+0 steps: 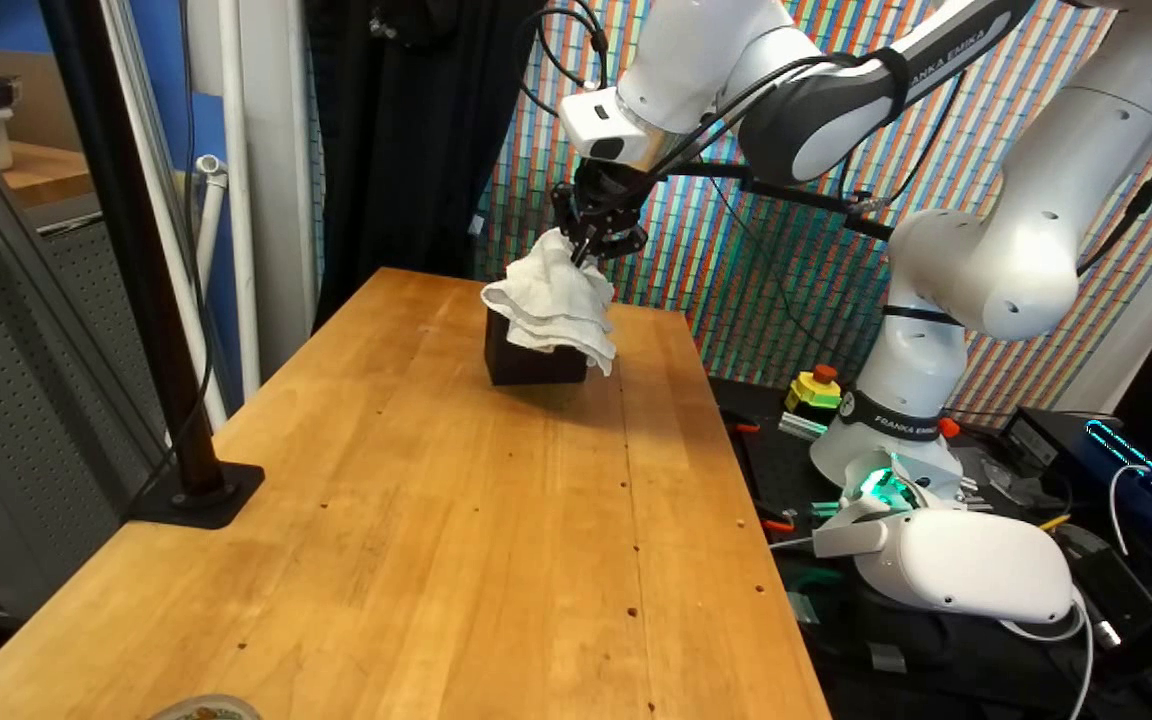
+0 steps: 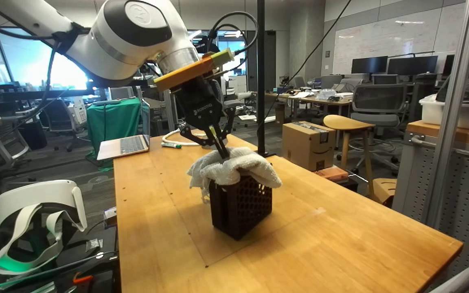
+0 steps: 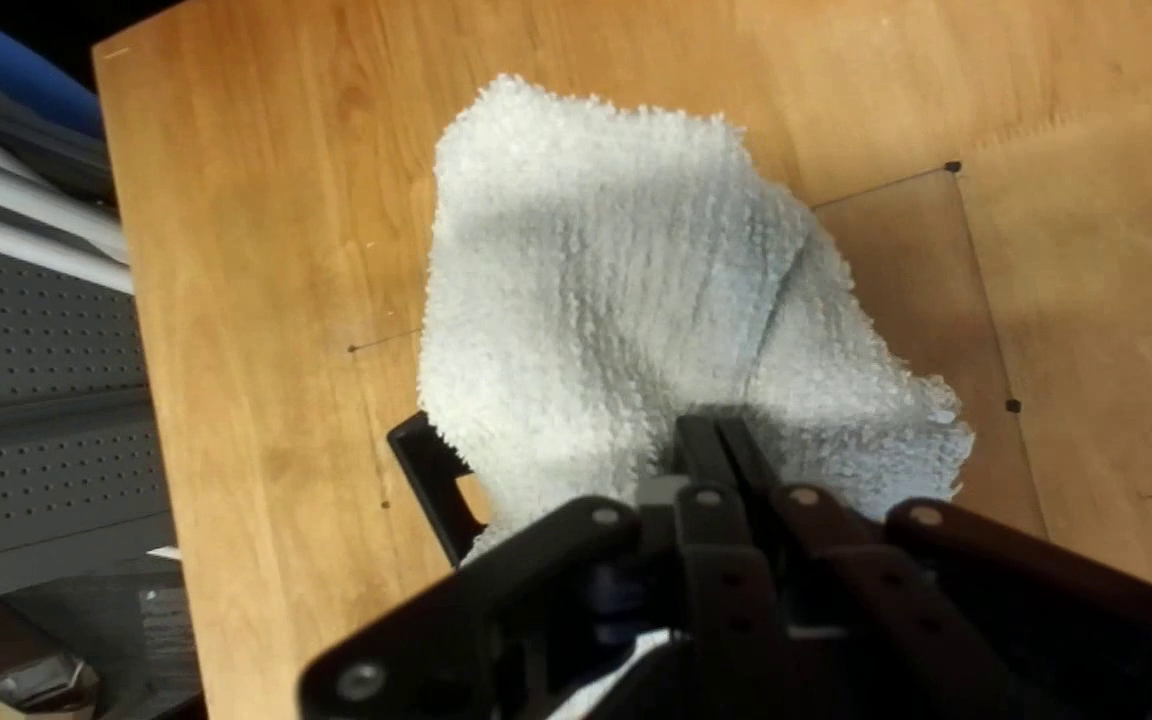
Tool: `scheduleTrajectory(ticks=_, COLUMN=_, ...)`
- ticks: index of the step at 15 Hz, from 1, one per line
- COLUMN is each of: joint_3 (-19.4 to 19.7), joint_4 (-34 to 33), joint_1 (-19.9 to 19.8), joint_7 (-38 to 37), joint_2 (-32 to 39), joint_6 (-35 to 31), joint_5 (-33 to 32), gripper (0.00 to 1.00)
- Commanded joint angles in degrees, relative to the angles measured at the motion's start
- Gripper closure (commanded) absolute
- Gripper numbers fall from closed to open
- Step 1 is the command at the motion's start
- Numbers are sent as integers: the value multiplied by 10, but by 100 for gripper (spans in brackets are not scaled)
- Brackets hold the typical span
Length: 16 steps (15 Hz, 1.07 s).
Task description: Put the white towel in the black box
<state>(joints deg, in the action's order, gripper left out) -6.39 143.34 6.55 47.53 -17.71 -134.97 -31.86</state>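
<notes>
I judge that I'm at the placing step: the creased off-white terry towel (image 3: 606, 270) lies draped across the top of the upright matte-black box with a lattice side (image 2: 240, 207), its edges hanging outside the walls, so it covers the box rather than sitting plainly in it. My black two-fingered Robotiq gripper (image 2: 224, 156) has its slim dark fingers (image 3: 698, 445) pressed together, tips sunk among the folds; whether any cloth is caught between them I can't tell. How much has gone inside is hidden from me too. To my mind the next move calls for working the middle straight down, then gathering the overhang inward; if I do have a fold pinched, I'd part the fingers only once it is below the rim, and lift away gently, since soft cloth may cling and ride back out. I'd go easy on sideways push, because the box could slide or tip on the varnished wooden table (image 1: 456, 480). As for pose, my white jointed arm (image 1: 986, 240) reaches in from its base beside the table, wrist above the box, and the gripper leans off vertical in both exterior views, pointing down into the towel.
</notes>
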Motion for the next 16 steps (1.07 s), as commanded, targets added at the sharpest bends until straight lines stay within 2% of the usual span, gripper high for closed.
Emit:
scheduleTrajectory(ticks=1, joint_3=4, joint_4=-9, joint_1=-7, joint_7=-48, joint_2=22, joint_6=-65, joint_5=-35, gripper=93)
scheduleTrajectory(ticks=4, joint_3=23, joint_4=-5, joint_1=-4, joint_7=-50, joint_2=44, joint_6=-127, joint_5=-10, gripper=93)
scheduleTrajectory(ticks=7, joint_3=37, joint_4=-6, joint_1=-4, joint_7=-36, joint_2=68, joint_6=-161, joint_5=10, gripper=94)
scheduleTrajectory(ticks=11, joint_3=51, joint_4=-4, joint_1=-3, joint_7=-8, joint_2=81, joint_6=-152, joint_5=49, gripper=94)
scheduleTrajectory(ticks=16, joint_3=61, joint_4=-2, joint_1=5, joint_7=76, joint_2=88, joint_6=-111, joint_5=135, gripper=92)
